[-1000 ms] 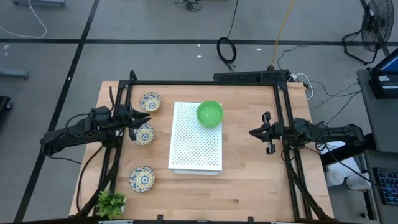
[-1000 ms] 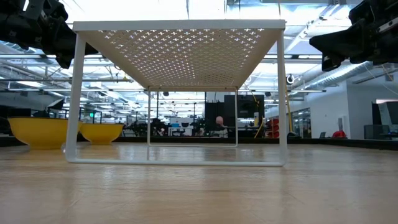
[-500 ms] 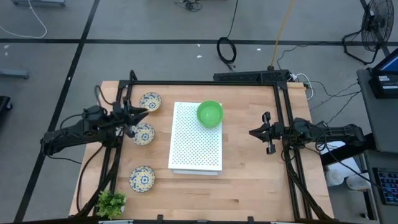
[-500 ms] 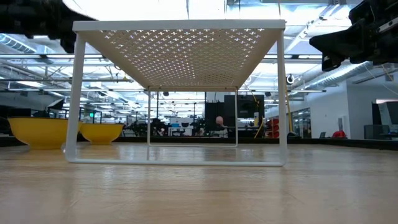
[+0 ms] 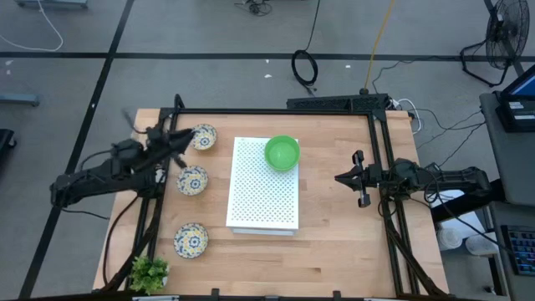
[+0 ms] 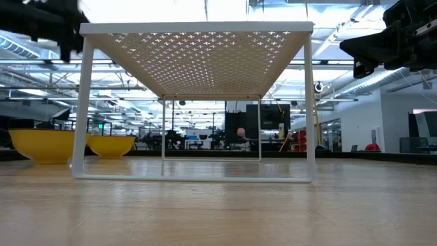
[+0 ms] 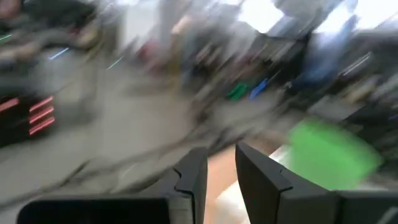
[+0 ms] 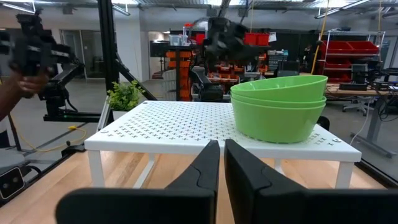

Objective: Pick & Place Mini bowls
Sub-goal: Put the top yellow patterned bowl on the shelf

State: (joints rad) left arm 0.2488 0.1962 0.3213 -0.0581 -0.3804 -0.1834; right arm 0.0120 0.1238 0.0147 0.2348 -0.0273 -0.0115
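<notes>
A stack of plain green mini bowls (image 5: 282,152) (image 8: 278,106) stands on the far part of the white perforated board (image 5: 263,188). Three patterned mini bowls sit on the table to the board's left: far (image 5: 201,136), middle (image 5: 192,180) and near (image 5: 191,240). My left gripper (image 5: 180,140) (image 7: 221,171) is blurred, in the air beside the far patterned bowl. It shows a narrow gap between its fingers and holds nothing. My right gripper (image 5: 339,178) (image 8: 222,155) waits shut to the board's right, pointing at the board.
A small leafy plant (image 5: 149,272) stands at the table's near left corner. The board is a raised shelf on thin legs (image 6: 82,109), with open space underneath. Black frame rails (image 5: 380,150) run along the table's sides. A person's hand (image 8: 12,81) shows beyond the table.
My left gripper has swung from above the middle patterned bowl toward the table's far edge, ending beside the far patterned bowl, moving fast enough to blur. All the bowls have stayed in place.
</notes>
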